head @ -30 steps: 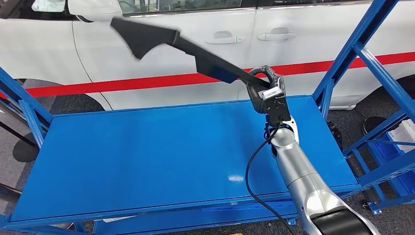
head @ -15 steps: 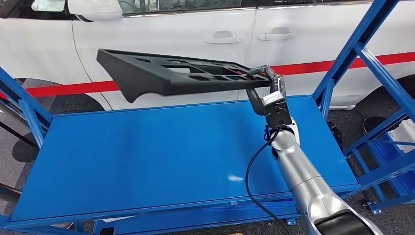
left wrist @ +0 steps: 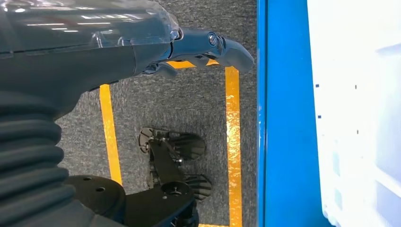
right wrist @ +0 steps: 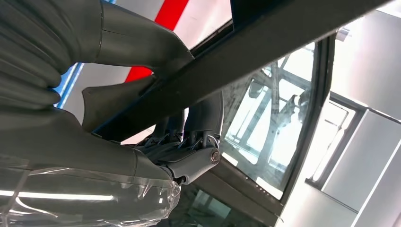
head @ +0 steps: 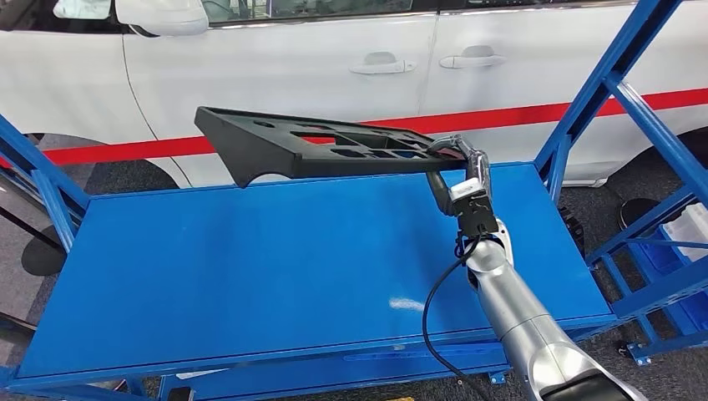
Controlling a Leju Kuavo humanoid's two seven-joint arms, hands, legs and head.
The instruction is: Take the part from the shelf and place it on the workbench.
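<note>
In the right wrist view the fingers (right wrist: 189, 142) and thick thumb (right wrist: 137, 45) of the right hand (right wrist: 156, 118) are closed from opposite sides on a dark edge of the part (right wrist: 265, 42); the fingertips themselves are hidden behind that edge. The head view shows what the wrist view cannot: the right hand (head: 457, 163) grips the long black part (head: 326, 146) at its end toward 3 o'clock, and the part extends toward 9 o'clock, roughly level and held in the air above the blue workbench (head: 250, 267), not touching it. Several cut-out openings are visible in the part's upper face. The silver right arm (head: 518, 309) enters from 5 o'clock with a black cable (head: 430, 305) looping beside it. Beyond the workbench stands a white car (head: 334, 58) with a red stripe, and a blue frame (head: 614, 83) rises at 2 o'clock. The left wrist view shows the left hand (left wrist: 198, 47) above grey floor with yellow lines (left wrist: 234, 142); its fingers extend straight with nothing in them, though most of the hand is covered by its own housing.
</note>
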